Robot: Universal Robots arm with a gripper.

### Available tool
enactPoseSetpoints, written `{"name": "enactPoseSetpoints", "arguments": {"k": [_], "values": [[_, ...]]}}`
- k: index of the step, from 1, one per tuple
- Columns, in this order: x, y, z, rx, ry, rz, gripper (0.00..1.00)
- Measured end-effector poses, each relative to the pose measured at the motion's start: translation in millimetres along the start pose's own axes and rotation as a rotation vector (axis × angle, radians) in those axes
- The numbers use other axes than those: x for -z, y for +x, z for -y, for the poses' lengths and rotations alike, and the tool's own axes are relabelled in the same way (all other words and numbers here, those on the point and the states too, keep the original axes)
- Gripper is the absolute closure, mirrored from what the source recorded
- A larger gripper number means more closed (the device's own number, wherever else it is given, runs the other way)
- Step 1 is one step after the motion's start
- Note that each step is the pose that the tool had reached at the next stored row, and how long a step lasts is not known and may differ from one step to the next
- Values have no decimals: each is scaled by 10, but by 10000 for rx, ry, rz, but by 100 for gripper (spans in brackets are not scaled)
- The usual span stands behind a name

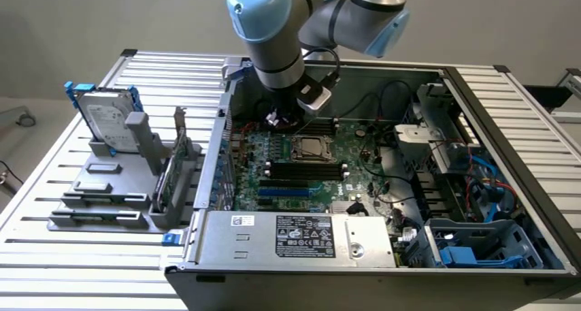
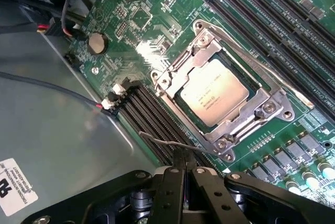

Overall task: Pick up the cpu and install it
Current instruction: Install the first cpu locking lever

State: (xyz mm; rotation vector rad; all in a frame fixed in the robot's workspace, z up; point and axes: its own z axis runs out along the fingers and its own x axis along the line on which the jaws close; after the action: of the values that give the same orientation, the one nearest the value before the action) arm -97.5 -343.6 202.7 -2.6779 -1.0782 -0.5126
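No wording can be read in full. In the lower middle of the exterior view, the black rectangular label [image 1: 305, 236] on the silver metal power supply box [image 1: 227, 246] carries white print and certification marks, all too small to read. The small white sticker [image 1: 243, 220] beside it is just as illegible. In the wrist view, the flat square silver-grey cpu [image 2: 215, 92] bears faint printed lines that cannot be made out. A white paper sticker [image 2: 15, 188] on the grey metal case wall [image 2: 57, 140] shows tiny black print and one bold, cropped letter.

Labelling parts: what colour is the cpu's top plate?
Silver-grey; the cpu shows best in the wrist view.
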Motion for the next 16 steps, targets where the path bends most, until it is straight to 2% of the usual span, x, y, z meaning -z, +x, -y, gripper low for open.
{"name": "enactPoseSetpoints", "arguments": {"k": [4, 7, 10, 12, 16], "values": [[1, -8, 9, -32, 25, 74, 89], [3, -11, 12, -57, 52, 189, 89], [2, -11, 11, -61, 33, 349, 89], [3, -11, 11, -55, -5, 431, 89], [2, -11, 11, -43, -57, 511, 89]]}}
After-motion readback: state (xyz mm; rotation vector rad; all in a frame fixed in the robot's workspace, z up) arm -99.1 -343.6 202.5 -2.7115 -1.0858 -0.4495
